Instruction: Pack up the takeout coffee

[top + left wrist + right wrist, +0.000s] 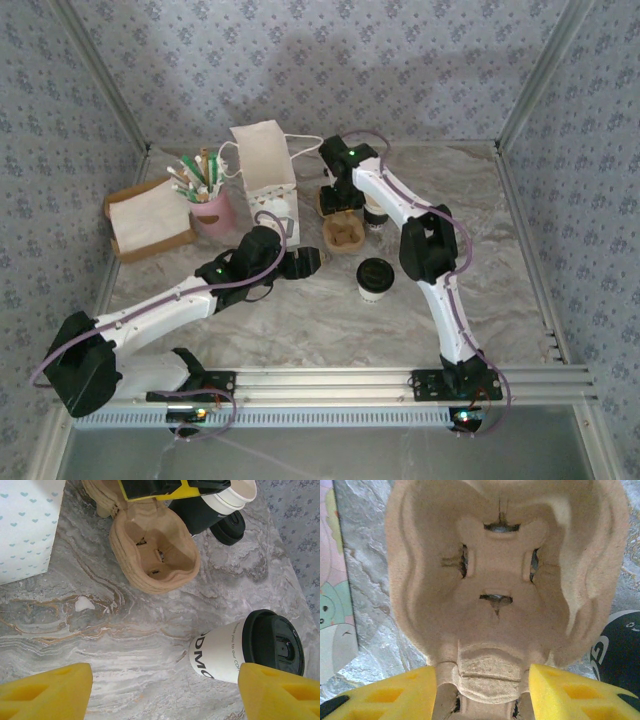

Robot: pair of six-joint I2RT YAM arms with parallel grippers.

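The takeout coffee [374, 279], a white paper cup with a black lid, stands on the marble table; in the left wrist view the coffee [225, 650] is at the lower right. My left gripper [305, 262] [165, 695] hovers open just left of it, over bare table, with its right fingertip [280, 692] in front of the cup's side. My right gripper [340, 195] [482, 690] is part open around the middle ridge of the brown pulp cup carrier [500, 580] [155, 550], one yellow pad on each side of it.
The white bag [265, 165] [25, 525] stands left of the carrier. A dark cup with a white lid [215, 505] [375, 215] and a loose black lid [227, 527] are right of the carrier. A pink cup of sticks [210, 205] and a brown napkin box [150, 215] are at the left.
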